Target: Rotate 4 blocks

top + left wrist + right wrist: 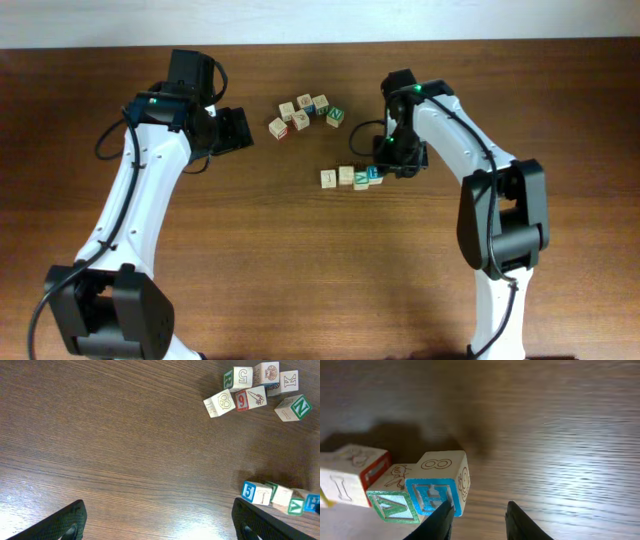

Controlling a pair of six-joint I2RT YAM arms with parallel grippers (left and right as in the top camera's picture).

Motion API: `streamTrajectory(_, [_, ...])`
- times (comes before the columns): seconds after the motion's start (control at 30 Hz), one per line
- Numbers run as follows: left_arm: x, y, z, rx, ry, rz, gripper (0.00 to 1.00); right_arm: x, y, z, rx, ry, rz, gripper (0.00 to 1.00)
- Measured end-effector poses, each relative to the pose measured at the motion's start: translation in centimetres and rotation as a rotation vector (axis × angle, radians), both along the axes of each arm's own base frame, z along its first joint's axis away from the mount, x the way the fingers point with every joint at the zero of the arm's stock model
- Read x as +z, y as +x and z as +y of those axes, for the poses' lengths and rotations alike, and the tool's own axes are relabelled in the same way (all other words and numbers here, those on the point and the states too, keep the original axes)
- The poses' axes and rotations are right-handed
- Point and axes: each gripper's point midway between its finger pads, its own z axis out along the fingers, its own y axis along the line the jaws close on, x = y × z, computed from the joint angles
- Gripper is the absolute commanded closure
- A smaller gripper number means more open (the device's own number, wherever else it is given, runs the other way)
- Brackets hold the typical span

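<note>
Four blocks lie in a short row at mid-table: two pale tan cubes [328, 178] [346, 176], a green V cube [361, 181] and a blue H cube [374, 174]. In the right wrist view the blue H cube [436, 495] touches the green V cube [395, 505], with a tan cube [350, 475] further left. My right gripper [477, 521] is open just right of the blue cube. Its left finger [440, 520] overlaps that cube's lower corner, and only bare wood shows between the fingers. My left gripper [160, 527] is wide open over bare table, with the row [282, 496] off to its right.
A loose cluster of other letter cubes [305, 112] sits behind the row, among them a green N cube [295, 407] and a red 9 cube [247, 399]. The table's far edge [320, 44] runs along the top.
</note>
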Motion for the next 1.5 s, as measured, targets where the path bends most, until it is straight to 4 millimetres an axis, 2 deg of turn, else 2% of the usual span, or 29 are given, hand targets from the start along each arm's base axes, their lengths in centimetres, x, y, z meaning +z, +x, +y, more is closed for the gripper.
streamTrajectory(0.13, [0.0, 0.0, -0.2, -0.006, 0.000, 0.000, 0.08, 0.0, -1.4, 3.1, 0.066, 0.032, 0.018, 0.64])
streamTrajectory(0.2, [0.0, 0.0, -0.2, -0.006, 0.000, -0.002, 0.06, 0.2, -1.6, 3.1, 0.069, 0.030, 0.029, 0.64])
streamTrajectory(0.27, [0.2, 0.5, 0.1, 0.004, 0.019, -0.025, 0.03, 1.5, -0.7, 3.5, 0.070, 0.039, 0.002, 0.63])
streamTrajectory(0.33, [0.6, 1.4, 0.9, 0.028, 0.052, -0.063, 0.01, 3.5, 2.1, 4.8, 0.074, 0.075, -0.107, 0.60])
streamTrajectory(0.4, [1.0, 2.2, 2.9, 0.078, 0.086, -0.097, 0.01, 3.9, 3.7, 7.3, 0.096, 0.108, -0.205, 0.60])
streamTrajectory(0.43, [1.1, 2.4, 4.0, 0.105, 0.095, -0.105, 0.00, 4.2, 4.2, 9.6, 0.104, 0.118, -0.262, 0.60])
streamTrajectory(0.47, [1.1, 2.4, 5.8, 0.146, 0.104, -0.105, 0.00, 4.2, 3.8, 11.8, 0.118, 0.110, -0.291, 0.61])
streamTrajectory(0.5, [1.2, 2.4, 7.6, 0.188, 0.113, -0.104, 0.00, 4.0, 3.6, 13.2, 0.115, 0.091, -0.315, 0.61])
streamTrajectory(0.57, [1.2, 2.1, 10.1, 0.247, 0.120, -0.100, 0.00, 2.3, 2.8, 15.1, 0.098, 0.037, -0.326, 0.62])
streamTrajectory(0.6, [1.1, 1.9, 10.7, 0.260, 0.123, -0.094, 0.00, 1.5, 2.4, 15.8, 0.097, 0.016, -0.327, 0.65])
streamTrajectory(0.67, [0.9, 1.6, 11.1, 0.270, 0.125, -0.080, 0.00, 0.4, 2.6, 15.5, 0.080, -0.030, -0.338, 0.64])
streamTrajectory(0.9, [0.9, 1.5, 11.1, 0.270, 0.125, -0.077, 0.00, 0.3, 3.8, 14.5, 0.058, -0.090, -0.390, 0.66])
streamTrajectory(1.07, [0.9, 1.5, 11.1, 0.270, 0.125, -0.076, 0.00, -0.7, 2.8, 13.7, 0.063, -0.125, -0.337, 0.67])
streamTrajectory(1.33, [0.7, 1.2, 10.9, 0.265, 0.117, -0.062, 0.00, -0.9, 1.3, 13.6, 0.077, -0.114, -0.264, 0.67])
streamTrajectory(1.37, [0.7, 1.2, 10.9, 0.265, 0.117, -0.062, 0.01, -0.3, 1.4, 13.7, 0.077, -0.112, -0.262, 0.62])
streamTrajectory(1.43, [0.7, 1.2, 10.9, 0.264, 0.114, -0.062, 0.01, 1.4, 2.0, 14.1, 0.083, -0.105, -0.275, 0.59])
streamTrajectory(1.5, [0.6, 1.1, 10.8, 0.262, 0.111, -0.055, 0.01, 4.4, 2.6, 13.4, 0.082, -0.107, -0.278, 0.59])
